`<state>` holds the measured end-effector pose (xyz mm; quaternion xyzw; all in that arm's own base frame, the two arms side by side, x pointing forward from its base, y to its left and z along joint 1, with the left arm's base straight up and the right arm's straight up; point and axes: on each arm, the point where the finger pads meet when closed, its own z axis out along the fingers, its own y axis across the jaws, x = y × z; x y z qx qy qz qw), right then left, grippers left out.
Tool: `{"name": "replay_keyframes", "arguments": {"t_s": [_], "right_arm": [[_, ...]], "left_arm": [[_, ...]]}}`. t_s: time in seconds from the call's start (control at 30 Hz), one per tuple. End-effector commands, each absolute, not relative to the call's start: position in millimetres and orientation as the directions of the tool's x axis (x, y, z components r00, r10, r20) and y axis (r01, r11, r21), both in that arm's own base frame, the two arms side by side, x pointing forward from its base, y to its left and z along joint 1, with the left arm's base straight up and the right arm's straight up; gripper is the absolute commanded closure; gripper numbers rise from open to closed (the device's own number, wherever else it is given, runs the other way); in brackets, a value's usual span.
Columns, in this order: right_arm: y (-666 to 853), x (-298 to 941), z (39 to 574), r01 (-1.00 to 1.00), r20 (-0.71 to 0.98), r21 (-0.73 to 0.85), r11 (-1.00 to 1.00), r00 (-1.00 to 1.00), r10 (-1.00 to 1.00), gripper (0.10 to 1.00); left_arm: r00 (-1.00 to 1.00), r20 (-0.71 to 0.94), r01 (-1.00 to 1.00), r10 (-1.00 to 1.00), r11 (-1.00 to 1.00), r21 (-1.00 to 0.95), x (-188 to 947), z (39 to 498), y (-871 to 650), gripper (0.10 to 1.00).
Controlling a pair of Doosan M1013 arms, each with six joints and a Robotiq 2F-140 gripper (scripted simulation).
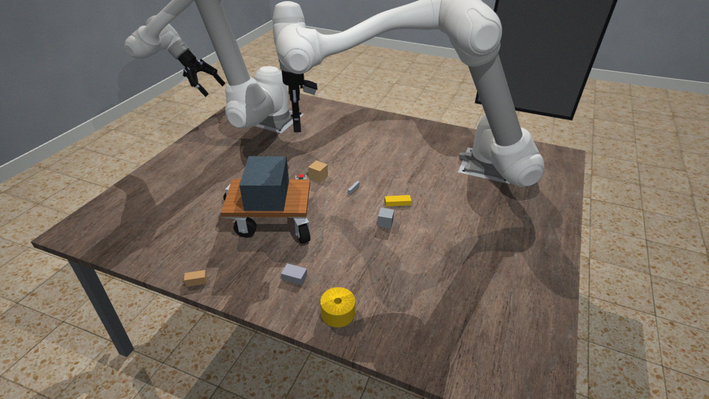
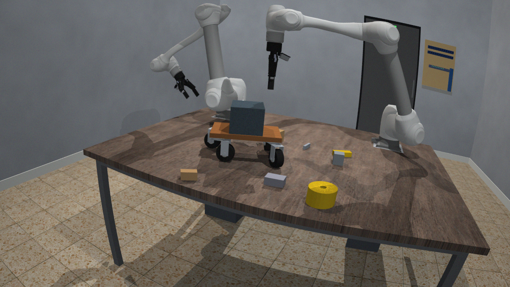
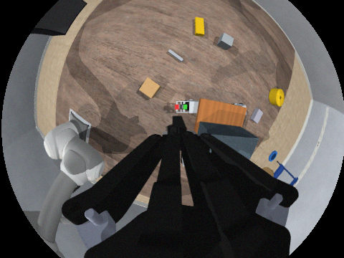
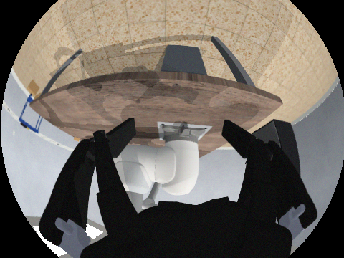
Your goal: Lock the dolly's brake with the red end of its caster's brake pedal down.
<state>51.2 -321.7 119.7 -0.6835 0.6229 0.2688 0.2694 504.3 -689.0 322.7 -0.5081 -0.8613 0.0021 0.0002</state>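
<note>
The dolly point(image 1: 298, 198) point(image 2: 220, 129) point(image 3: 222, 112) has an orange deck with a dark box point(image 1: 263, 183) point(image 2: 246, 118) on top. One caster's brake pedal juts out past the deck, with a red end point(image 1: 300, 176) point(image 3: 176, 107) outermost and a green end point(image 3: 185, 107) nearer the deck. I cannot tell which end is lower; the exterior view does not show the pedal. My left gripper point(image 1: 297, 129) point(image 2: 270, 88) point(image 3: 176, 123) is shut and empty, pointing down high above the table behind the dolly. My right gripper point(image 1: 214, 88) point(image 2: 191, 95) point(image 4: 180, 126) is open and empty, far behind the dolly.
A tan block point(image 1: 317, 170) point(image 3: 149, 87) stands near the pedal. A thin grey bar point(image 1: 353, 187), a yellow bar point(image 1: 397, 200) and a grey block point(image 1: 385, 218) lie farther right. A yellow cylinder point(image 1: 337, 306), a lilac block point(image 1: 293, 274) and another tan block point(image 1: 194, 278) are at the front.
</note>
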Motion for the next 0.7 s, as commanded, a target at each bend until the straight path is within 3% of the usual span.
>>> {"name": "replay_keyframes", "arguments": {"t_s": [0.0,0.67], "right_arm": [[-318.6,49.5,121.0,-0.996,-0.706,-0.038,-0.084,0.086,-0.703,0.098],[-318.6,49.5,121.0,-0.996,-0.706,-0.038,-0.084,0.086,-0.703,0.098]], "left_arm": [[-0.477,0.000,0.879,0.879,0.477,0.005,502.3,309.5,-689.7,0.999],[-0.477,0.001,0.879,0.879,0.477,0.005,502.1,311.3,-689.3,0.999]]}}
